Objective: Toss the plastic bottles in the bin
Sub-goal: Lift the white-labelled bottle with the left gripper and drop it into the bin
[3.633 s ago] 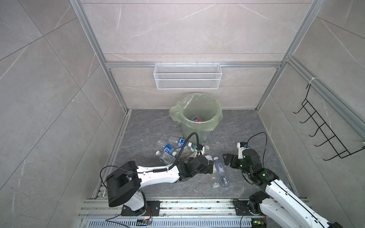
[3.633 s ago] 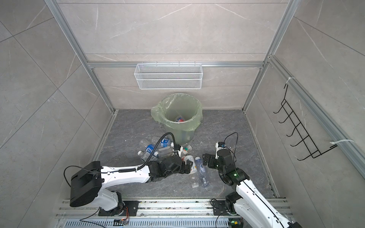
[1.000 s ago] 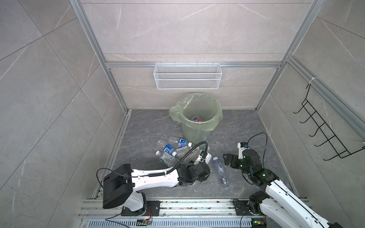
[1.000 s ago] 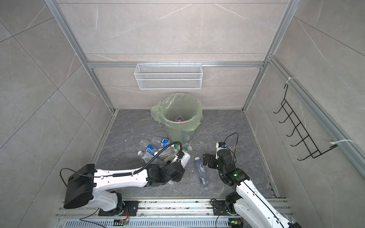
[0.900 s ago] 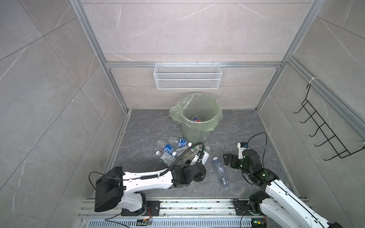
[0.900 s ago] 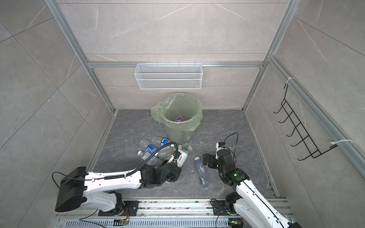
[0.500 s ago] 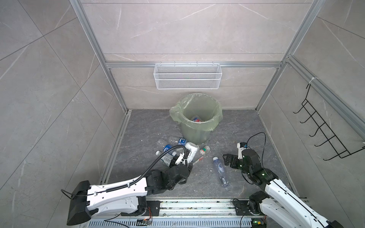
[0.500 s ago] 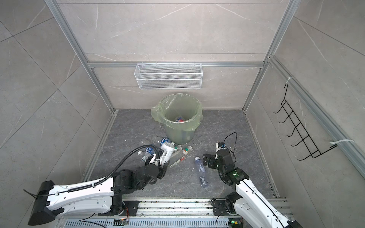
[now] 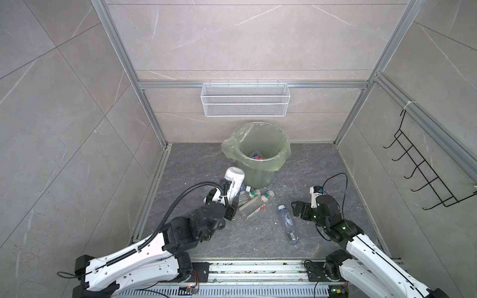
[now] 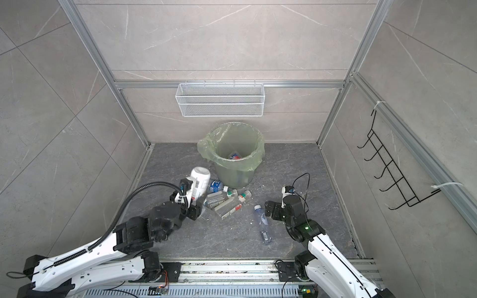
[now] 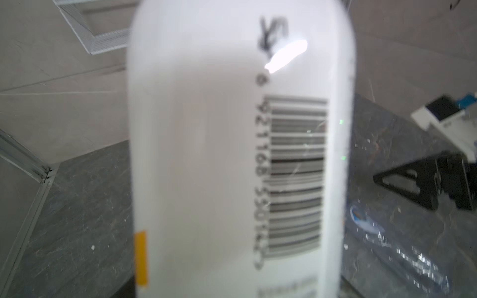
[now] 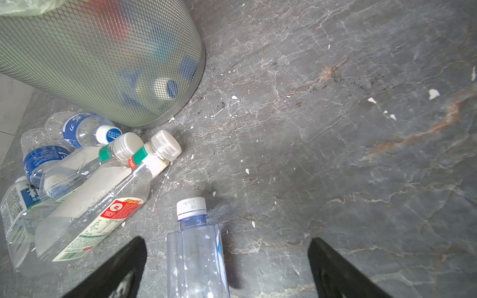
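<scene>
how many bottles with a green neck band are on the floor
2. One green-banded bottle lies beside the Pocari Sweat bottle; the red-labelled bottle lies alongside it. Others could be hidden underneath.

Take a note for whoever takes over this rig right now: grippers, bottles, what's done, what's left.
Left gripper shut on the white bottle, raised beside the bin.
Right gripper open, low by the lone bottle on the floor.
Done: a few bottles lie in the bin.
Left: drop the white bottle in, then clear the pile at the bin's foot and the lone bottle.
</scene>
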Robot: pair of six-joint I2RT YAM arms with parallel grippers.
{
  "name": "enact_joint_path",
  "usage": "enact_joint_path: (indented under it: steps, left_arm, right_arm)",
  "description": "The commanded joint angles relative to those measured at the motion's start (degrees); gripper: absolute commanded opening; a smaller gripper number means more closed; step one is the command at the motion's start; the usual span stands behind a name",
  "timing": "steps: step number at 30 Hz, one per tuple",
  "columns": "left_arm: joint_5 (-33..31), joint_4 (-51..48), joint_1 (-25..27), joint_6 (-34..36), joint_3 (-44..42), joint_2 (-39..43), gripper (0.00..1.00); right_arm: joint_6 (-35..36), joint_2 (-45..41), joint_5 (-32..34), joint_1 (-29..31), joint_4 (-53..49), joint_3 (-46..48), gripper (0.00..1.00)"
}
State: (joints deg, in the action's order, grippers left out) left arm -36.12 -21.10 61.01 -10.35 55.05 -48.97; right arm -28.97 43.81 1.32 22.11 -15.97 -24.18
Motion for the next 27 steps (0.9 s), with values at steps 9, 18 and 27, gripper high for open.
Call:
enact_joint_path:
  steps: [9,18,27]
  left_arm:
    - [49.46,-4.73,-28.08,-2.70,56.70,-45.68,0.57]
    - [40.11,-2.33,-28.66,-4.42,58.20,-46.33,1.00]
    - [39.45,8.31,-28.63,-5.38,33.33,-24.81,1.00]
  right_arm:
    - [-0.41,-0.85,0.22,0.19,0.38,0.32,1.00]
    - [-0.35,-1.62,0.18,0.19,0.20,0.62,1.00]
    - [0.76,-0.93,-2.14,0.22,1.21,0.60,1.00]
